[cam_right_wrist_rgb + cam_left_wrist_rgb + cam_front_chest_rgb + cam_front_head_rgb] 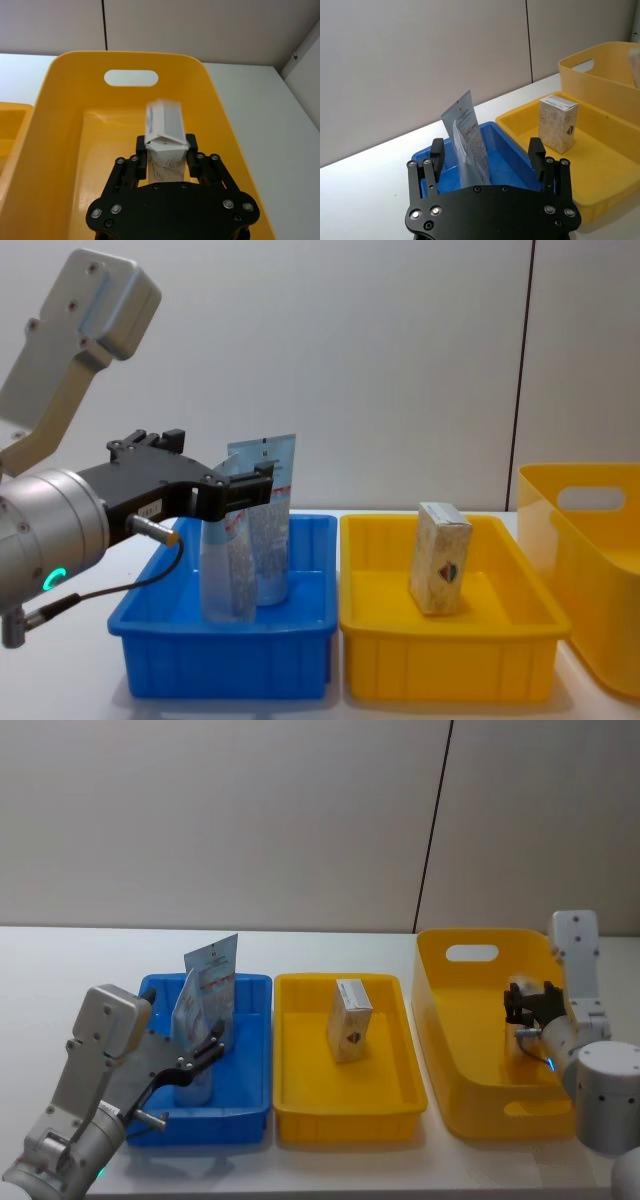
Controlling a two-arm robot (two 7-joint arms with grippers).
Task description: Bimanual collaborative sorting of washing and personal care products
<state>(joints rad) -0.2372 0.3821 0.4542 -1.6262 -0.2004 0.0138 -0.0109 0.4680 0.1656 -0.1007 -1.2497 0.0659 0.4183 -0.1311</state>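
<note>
Two pale blue squeeze tubes stand upright in the blue tray [250, 1112]: a taller tube [214, 970] [271, 540] and a shorter tube [190, 1012] [226, 575] in front of it. My left gripper [213, 1046] [486, 148] [250, 486] is open, its fingers spread on either side of the tubes near their tops. A beige box with a dark emblem [350, 1018] [558, 122] [441, 558] stands in the yellow tray [350, 1122]. Inside the yellow basket [470, 1122] [60, 100], my right gripper [526, 1004] [165, 148] is opening around another beige box [163, 135].
Blue tray, yellow tray and handled basket sit side by side on the white table [60, 970], from left to right. A plain wall rises close behind them. The basket's tall walls surround my right gripper. Bare tabletop lies left of the blue tray.
</note>
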